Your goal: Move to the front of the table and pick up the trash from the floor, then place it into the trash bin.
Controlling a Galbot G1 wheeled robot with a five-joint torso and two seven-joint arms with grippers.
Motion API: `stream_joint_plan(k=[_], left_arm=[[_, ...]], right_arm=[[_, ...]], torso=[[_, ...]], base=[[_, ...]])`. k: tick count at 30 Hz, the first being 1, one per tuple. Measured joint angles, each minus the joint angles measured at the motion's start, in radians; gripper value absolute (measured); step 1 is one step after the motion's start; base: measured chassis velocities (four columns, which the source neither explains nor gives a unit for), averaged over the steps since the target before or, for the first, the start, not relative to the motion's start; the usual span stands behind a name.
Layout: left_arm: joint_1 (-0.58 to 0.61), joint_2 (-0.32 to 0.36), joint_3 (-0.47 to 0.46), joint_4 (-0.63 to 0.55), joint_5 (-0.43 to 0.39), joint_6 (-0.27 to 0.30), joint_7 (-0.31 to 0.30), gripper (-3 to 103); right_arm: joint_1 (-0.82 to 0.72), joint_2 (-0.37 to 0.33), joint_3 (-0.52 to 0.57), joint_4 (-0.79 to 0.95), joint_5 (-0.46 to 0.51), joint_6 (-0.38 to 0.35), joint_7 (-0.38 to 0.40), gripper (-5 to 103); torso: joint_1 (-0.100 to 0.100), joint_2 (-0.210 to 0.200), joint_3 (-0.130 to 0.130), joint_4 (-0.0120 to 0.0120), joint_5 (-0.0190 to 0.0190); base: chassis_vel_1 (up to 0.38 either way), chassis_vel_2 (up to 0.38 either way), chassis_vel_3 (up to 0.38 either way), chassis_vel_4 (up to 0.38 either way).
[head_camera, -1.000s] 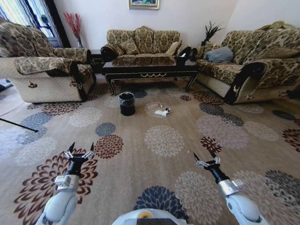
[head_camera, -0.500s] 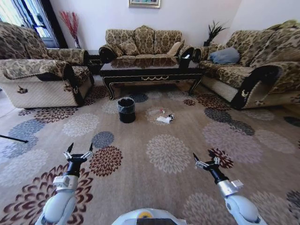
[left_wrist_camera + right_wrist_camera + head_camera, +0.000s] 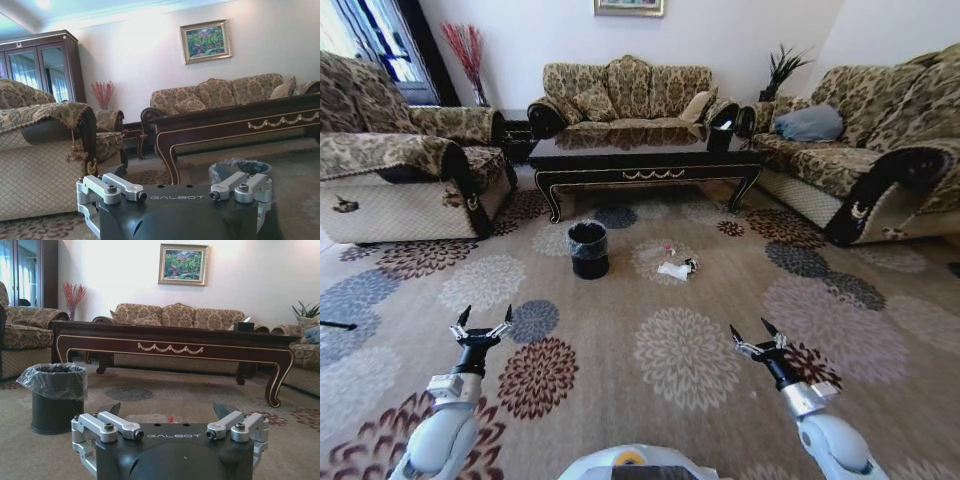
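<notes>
Left fingers: your left gripper (image 3: 482,324) is held level well above the carpet with its fingers (image 3: 461,318) spread wide, holding nothing and touching nothing.
Right fingers: your right gripper (image 3: 753,332) matches it, fingers (image 3: 767,327) splayed apart and empty, well above the floor (image 3: 670,400).
What changed: across the last second the whole head view has slid, so your base has driven forward; the coffee bench (image 3: 645,160), the bin and the litter all sit closer and lower in view than before. Both arms have kept the same forward pose.
Trash: the crumpled white paper (image 3: 672,270) lies on a pale medallion ahead, with a small clear bottle (image 3: 669,250) and dark wrapper bits (image 3: 690,265) near it, all in front of the bench.
Trash bin: the black bin with its clear bag (image 3: 588,249) stands on the carpet near the litter, to its left.
Task meaning: you are mid-approach; the litter looks well beyond either arm's reach, so no pick has begun.
</notes>
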Motion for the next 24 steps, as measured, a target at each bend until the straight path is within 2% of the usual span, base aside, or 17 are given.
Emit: stream_joint_plan(k=[24], left_arm=[[0.053,-0.001,-0.039,-0.039,-0.001,0.01,-0.004,100]], right_arm=[[0.009,-0.009,-0.01,0.01,-0.002,-0.003,0.003,100]], torso=[[0.0,0.0,0.0,0.0,-0.0004]], base=[[-0.166,0.17,0.167,-0.173]])
